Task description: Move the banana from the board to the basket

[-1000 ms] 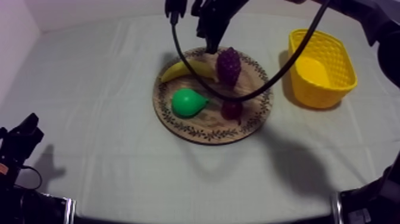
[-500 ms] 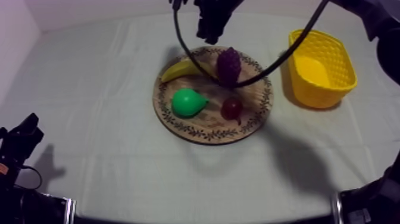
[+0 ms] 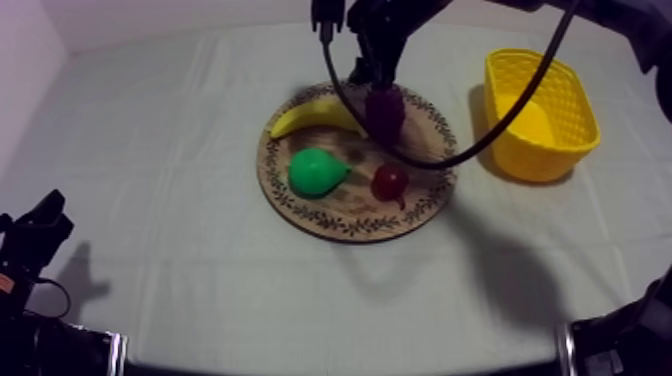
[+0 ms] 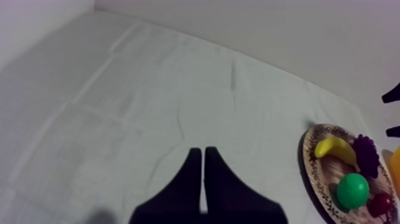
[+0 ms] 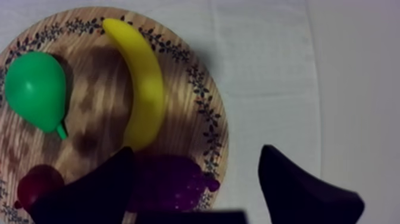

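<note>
Drift off target, upper centre.
My wide right tool [image 3: 378,82] has shifted over purple grape bunch [image 3: 385,112]; curved yellow banana [image 3: 312,115] ungrasped.

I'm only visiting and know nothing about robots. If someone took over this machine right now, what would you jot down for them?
Left pincer: shut, empty, low over bare cloth.
Right pincer: open, empty, over the board's edge, by the grapes.
Banana: lying on the board, not gripped.
Basket: beside the board, on the right arm's side.
Done: nothing picked up yet.
Left: grip banana, lift, carry to basket, release.
</note>
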